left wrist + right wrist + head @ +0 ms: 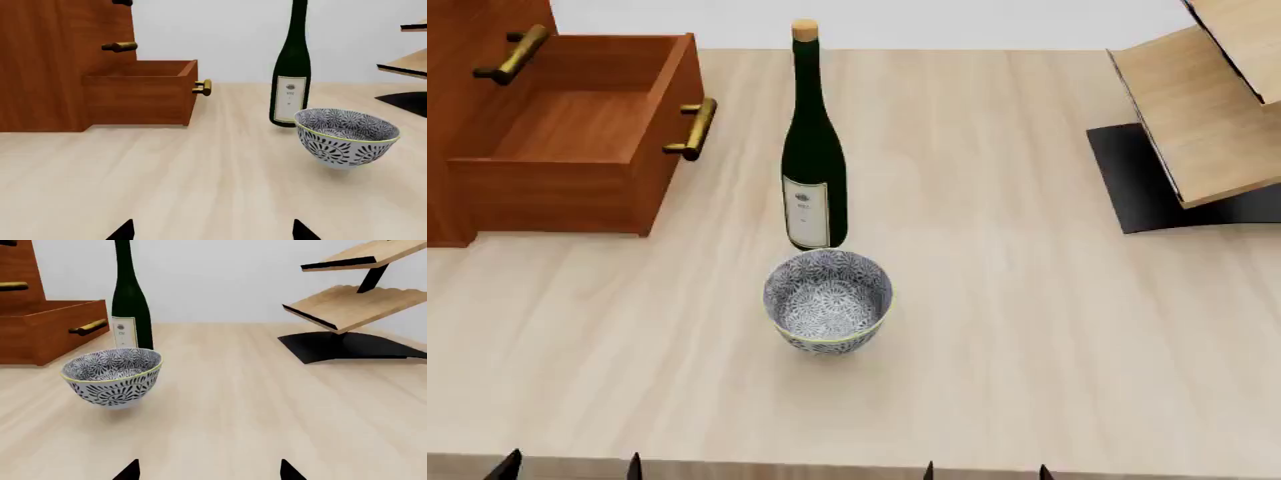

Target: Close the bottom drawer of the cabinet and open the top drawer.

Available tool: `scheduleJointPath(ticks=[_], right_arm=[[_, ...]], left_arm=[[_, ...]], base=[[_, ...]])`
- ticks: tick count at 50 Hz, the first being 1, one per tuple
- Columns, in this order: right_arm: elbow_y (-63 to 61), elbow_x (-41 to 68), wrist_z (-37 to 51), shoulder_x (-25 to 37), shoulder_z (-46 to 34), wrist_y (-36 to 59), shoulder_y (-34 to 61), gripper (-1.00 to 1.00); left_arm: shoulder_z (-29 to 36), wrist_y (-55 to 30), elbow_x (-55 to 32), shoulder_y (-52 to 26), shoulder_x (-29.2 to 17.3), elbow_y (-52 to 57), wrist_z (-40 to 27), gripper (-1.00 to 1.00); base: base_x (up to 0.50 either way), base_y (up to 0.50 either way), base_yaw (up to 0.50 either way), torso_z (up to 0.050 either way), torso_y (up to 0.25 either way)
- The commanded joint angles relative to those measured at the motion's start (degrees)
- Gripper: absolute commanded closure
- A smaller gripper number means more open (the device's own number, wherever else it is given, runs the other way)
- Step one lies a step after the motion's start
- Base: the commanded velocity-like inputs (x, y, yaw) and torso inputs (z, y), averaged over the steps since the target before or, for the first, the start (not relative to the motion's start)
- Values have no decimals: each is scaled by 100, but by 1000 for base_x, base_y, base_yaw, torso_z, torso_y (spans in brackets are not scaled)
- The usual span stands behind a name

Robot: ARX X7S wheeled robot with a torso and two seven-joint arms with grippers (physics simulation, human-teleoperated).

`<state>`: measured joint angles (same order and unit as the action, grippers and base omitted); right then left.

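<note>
Pale wood table (1028,350), bottom drawer (574,140) pulled out.
Both grippers wait open and empty; left gripper (567,465) is nearer the drawer's handle (694,128), which runs front-to-back.

The cabinet (467,25) is a boxy reddish-brown wood-grain unit standing upright on the pale table, at its far left corner in the head view. Its bottom drawer (574,150) is pulled far out from the cabinet's front, a shallow open-topped box resting level just above the tabletop, with a brass bar handle on its outer face. Above it on the cabinet's front, another brass handle sits close to the face. The top drawer (122,2) shows only as a dark handle tip at the frame edge.
</note>
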<state>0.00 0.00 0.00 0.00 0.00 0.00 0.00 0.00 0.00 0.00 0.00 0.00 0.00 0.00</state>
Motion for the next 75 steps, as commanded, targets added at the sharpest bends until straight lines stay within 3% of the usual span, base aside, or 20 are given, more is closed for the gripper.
scheduleJointPath(ticks=[1, 6, 14, 23, 24, 25, 26, 27, 30, 31, 32, 35, 40, 44, 55, 57, 61, 67, 71, 75], right_arm=[[-8, 60, 76, 60, -76, 11, 4, -100], [-132, 418, 90, 178, -172, 150, -1, -100], [-961, 444, 222, 387, -310, 880, -1, -100], [-1987, 473, 284, 572, -507, 2309, 483, -100], [-2093, 481, 328, 571, -493, 2468, 560, -100], [-2231, 514, 321, 593, -496, 2650, 627, -100], [-2283, 547, 317, 603, -488, 2715, 657, -100], [-2416, 563, 345, 621, -466, 2902, 747, -100], [-2726, 597, 357, 670, -505, 3230, 871, -100], [-2811, 597, 369, 687, -518, 3350, 938, -100], [-2827, 621, 381, 688, -491, 3403, 989, -100], [-2711, 718, 350, 708, -393, 3385, 1160, -100], [-2696, 933, 303, 705, -265, 3423, 1228, -100], [-2348, 869, 341, 697, -362, 3316, 1307, -100], [-2335, 929, 398, 742, -397, 3296, 1310, -100], [-2278, 888, 404, 786, -431, 3258, 1306, -100], [-2155, 917, 421, 790, -407, 3195, 1339, -100], [-1855, 834, 527, 778, -444, 3088, 1506, -100], [-1709, 816, 537, 772, -511, 3000, 1545, -100], [-1678, 884, 539, 752, -484, 2882, 1522, -100]], left_arm=[[0, 0, -56, 0, -57, 0, -64, -100], [224, 75, -125, 75, -163, 178, -104, -100], [410, -680, -7, -104, -308, 822, -334, -100], [566, -2408, -225, -606, -393, 2092, -263, -100], [628, -1878, -155, -530, -414, 1711, -274, -100], [625, -2011, -206, -568, -411, 1816, -266, -100], [593, -2747, -331, -765, -406, 2317, -251, -100], [608, -2374, -298, -748, -401, 1988, -273, -100], [608, -3365, -358, -1173, -398, 2541, -357, -100], [572, -2881, -405, -1019, -379, 2187, -335, -100], [563, -3242, -442, -1137, -387, 2438, -361, -100], [542, -2889, -493, -1060, -390, 2139, -368, -100], [410, -3724, -692, -1419, -417, 2583, -492, -100], [517, -2949, -609, -1316, -390, 1959, -507, -100], [578, -2926, -702, -1323, -463, 1945, -598, -100], [579, -2315, -281, -1379, -576, 1719, -855, -100], [-520, -2332, -845, -2005, -611, 963, -1168, -100], [-2497, -1927, -1204, -2454, -644, 687, -2498, -100], [-3134, -787, -838, -2452, -616, 583, -3215, -100], [-3396, -646, -1202, -2367, -572, 706, -3166, -100]], base=[[0, 0, 0, 0, 0], [0, 0, 0, 0, 0], [0, 0, 0, 7, 0], [0, 0, 0, 50, 0], [0, 0, 0, 50, 0], [0, 0, 0, 50, 0], [0, 0, 0, 50, 0], [0, 0, 0, 50, 0], [0, 0, 0, 50, 0], [0, 0, 0, 50, 0], [0, 0, 0, 50, 0], [0, 0, 0, 50, 0], [0, 0, 0, 50, 0], [0, 0, 0, 50, 0], [0, 0, 0, 38, 0], [0, 0, 0, 0, 0], [0, 0, 0, 0, 0], [0, 0, 0, 0, 0], [0, 0, 0, 0, 0], [0, 0, 0, 0, 0]])
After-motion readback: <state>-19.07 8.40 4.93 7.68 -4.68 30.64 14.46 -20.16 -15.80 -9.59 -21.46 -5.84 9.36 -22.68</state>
